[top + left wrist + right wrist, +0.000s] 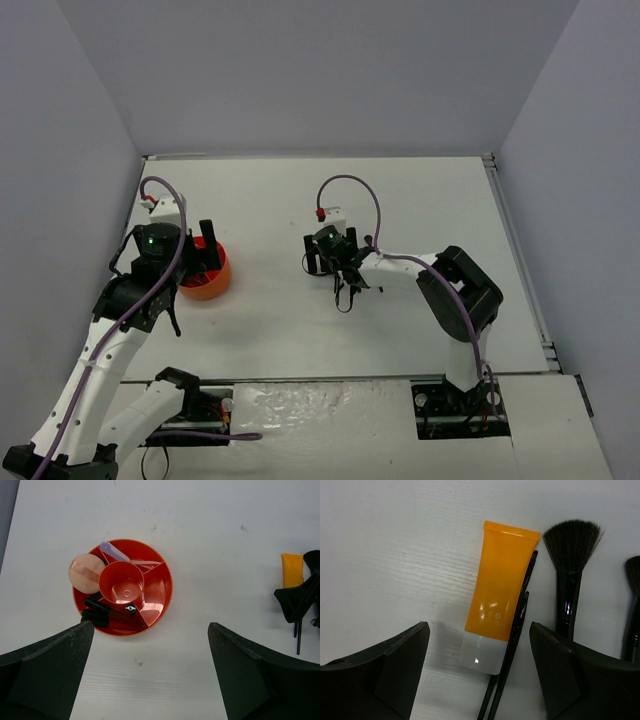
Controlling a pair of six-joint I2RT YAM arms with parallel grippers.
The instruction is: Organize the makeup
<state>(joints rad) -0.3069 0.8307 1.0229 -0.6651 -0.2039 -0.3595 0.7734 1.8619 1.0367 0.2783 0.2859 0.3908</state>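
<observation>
**While both grippers gape: tube under right, tub under left**

As seen from the right wrist, count is 1 orange-white tube [497, 595], 2 thin black pencils [517, 630], 1 fan brush [570, 555] and a second brush [632, 605] cut off by the frame edge. The left wrist view shows 1 round orange tub [167, 587] holding 1 pink puff [85, 572], 1 pale lilac piece [114, 551] and a bundle of black sticks [107, 612]; exact stick count not readable.

Room: tub sits at the left of the table [420, 200], close to the left wall [60, 200]. Bare white surface lies between the tub and the mid-table pile, with more on the far and right sides.

Right gripper [479, 630]: fingers apart, straddling the tube, neither touching it. White cap end points toward the gripper. Pencils lie against the tube's side; the brush handle runs behind one finger.

Left gripper [150, 630]: fingers wide apart, holding nothing, above the tub's near rim.
</observation>
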